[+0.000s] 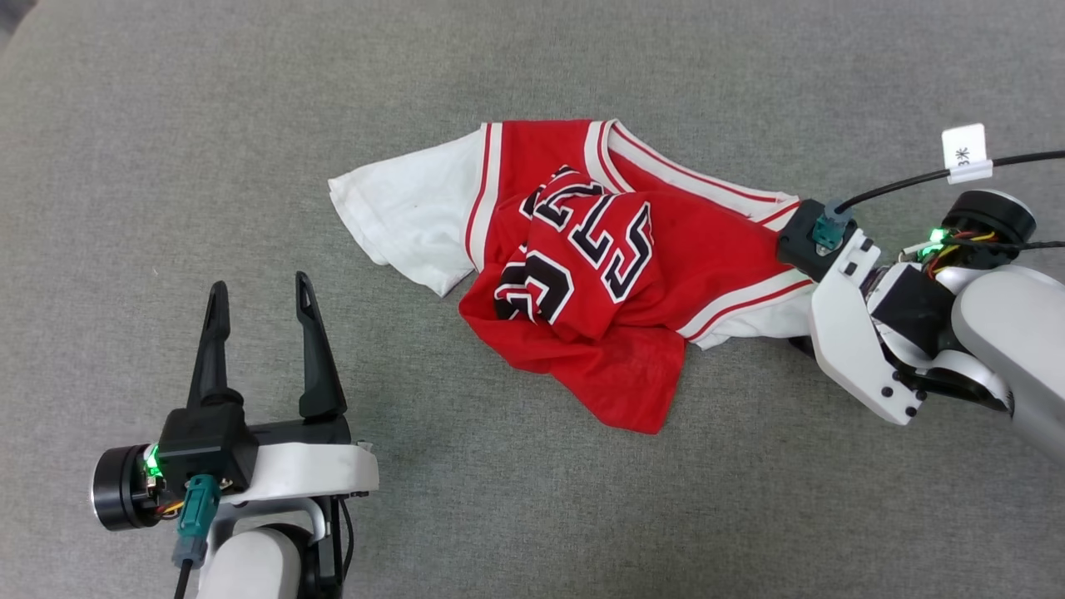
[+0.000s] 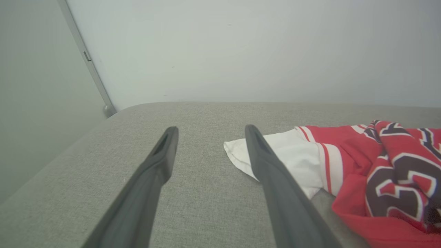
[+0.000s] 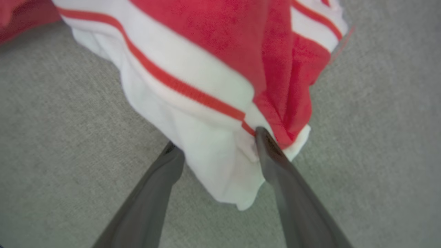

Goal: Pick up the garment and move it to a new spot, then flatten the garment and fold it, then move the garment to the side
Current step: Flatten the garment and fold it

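A grey cushion (image 1: 166, 125) carries everything, with a pale wall (image 2: 241, 51) behind it and a tagged cable (image 1: 965, 170) running to the right wrist. The garment (image 1: 599, 274) lies crumpled mid-cushion. The right gripper (image 3: 215, 139) stands spread at one sleeve end, white cloth between its fingers and one tip touching it. The left gripper (image 1: 260, 283), also spread, is apart from the other sleeve. From above, the wrist hides the right fingers, and the folded lettering can't be read.

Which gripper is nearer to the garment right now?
Right. The right gripper, open, straddles one white sleeve of the garment; the left gripper is open and apart from it, short of the other sleeve.
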Tool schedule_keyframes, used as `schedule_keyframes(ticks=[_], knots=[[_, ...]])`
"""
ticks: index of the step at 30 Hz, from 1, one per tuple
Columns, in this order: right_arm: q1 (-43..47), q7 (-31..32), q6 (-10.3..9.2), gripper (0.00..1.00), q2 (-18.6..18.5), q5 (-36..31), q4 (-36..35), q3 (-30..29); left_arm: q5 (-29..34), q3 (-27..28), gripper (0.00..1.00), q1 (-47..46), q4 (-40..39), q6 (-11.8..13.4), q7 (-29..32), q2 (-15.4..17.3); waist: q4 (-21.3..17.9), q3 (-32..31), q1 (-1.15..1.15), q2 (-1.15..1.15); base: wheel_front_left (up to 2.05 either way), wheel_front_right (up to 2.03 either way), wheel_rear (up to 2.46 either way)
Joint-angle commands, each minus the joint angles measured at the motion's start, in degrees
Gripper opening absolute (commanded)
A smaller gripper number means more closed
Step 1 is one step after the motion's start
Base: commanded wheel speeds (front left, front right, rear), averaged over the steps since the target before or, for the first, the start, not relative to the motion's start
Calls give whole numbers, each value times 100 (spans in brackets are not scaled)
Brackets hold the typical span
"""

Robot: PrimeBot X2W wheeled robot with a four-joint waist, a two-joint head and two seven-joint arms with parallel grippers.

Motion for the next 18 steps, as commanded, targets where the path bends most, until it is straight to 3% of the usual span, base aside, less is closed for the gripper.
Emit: schedule_keyframes(ticks=[1, 3, 4, 5, 12, 18], knots=[[208, -38, -12, 100, 84, -35, 222, 164, 49, 45, 100, -60, 25, -44, -14, -53, 36, 90, 0, 0, 0, 0, 0], [365, -120, -13, 100, 150, 15, 389, 233, 102, 95, 100, -89, 59, -103, -14, -110, 41, 103, 0, 0, 0, 0, 0], [399, -207, -14, 34, 171, 20, 431, 249, 122, 126, 100, -97, 81, -136, -14, -135, 30, 92, 0, 0, 0, 0, 0], [392, -329, -15, 0, 188, 14, 421, 252, 143, 157, 100, -92, 104, -158, -14, -164, 7, 65, 0, 0, 0, 0, 0], [80, -1239, -8, 0, -210, 201, -130, 163, 239, 364, 100, 173, 243, -333, -14, -276, -216, -447, 0, 0, 0, 0, 0], [176, -1340, -8, 0, -1113, 1017, -1068, 82, 303, 507, 100, 449, 246, -429, -14, -339, -451, -815, 0, 0, 0, 0, 0]])
